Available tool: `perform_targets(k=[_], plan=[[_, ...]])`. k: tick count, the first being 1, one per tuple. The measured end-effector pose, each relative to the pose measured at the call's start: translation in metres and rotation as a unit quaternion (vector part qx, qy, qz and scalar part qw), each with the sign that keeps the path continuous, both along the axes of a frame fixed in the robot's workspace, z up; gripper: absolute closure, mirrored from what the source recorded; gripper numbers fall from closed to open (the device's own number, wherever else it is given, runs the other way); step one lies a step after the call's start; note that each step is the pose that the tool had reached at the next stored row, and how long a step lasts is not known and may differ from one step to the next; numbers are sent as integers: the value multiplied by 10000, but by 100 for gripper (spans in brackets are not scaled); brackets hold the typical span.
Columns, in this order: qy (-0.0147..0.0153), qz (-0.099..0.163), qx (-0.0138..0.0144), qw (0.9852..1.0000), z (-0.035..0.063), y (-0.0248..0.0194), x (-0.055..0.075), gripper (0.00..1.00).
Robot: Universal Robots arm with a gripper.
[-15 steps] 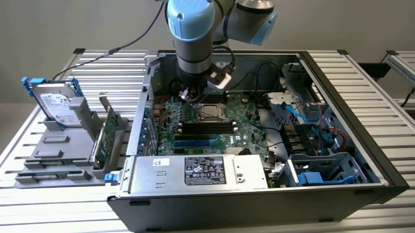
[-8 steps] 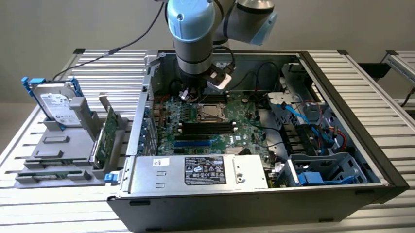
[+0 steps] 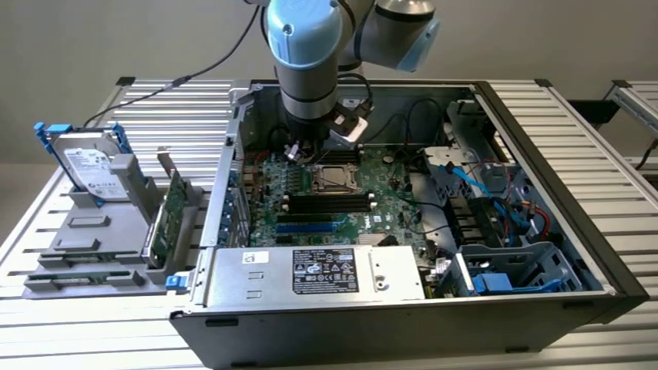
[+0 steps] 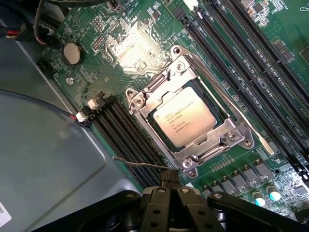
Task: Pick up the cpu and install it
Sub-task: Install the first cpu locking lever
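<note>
Cpu (image 4: 186,118) sitting in socket (image 4: 145,99) on motherboard (image 4: 227,46). Tool (image 4: 169,198) fingers together, apparently empty, hovering near socket's far side inside computer case (image 3: 535,116).

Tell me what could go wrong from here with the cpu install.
The thin wire lever juts out right by the shut jaws; a sideways move may snag or bend it. The cpu lies in its socket frame; a low pass could scrape it or the memory slots beside it.
</note>
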State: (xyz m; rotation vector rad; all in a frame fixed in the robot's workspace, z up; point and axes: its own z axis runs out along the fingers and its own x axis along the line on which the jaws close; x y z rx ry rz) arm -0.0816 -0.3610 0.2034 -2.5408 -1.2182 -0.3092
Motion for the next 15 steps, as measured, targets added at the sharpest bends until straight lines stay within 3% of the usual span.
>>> perform_targets(k=[7, 15], plan=[[-31, 151, 0, 9999, -4, 0, 12, 89], [-203, 190, -2, 9996, -28, 1, 35, 89]])
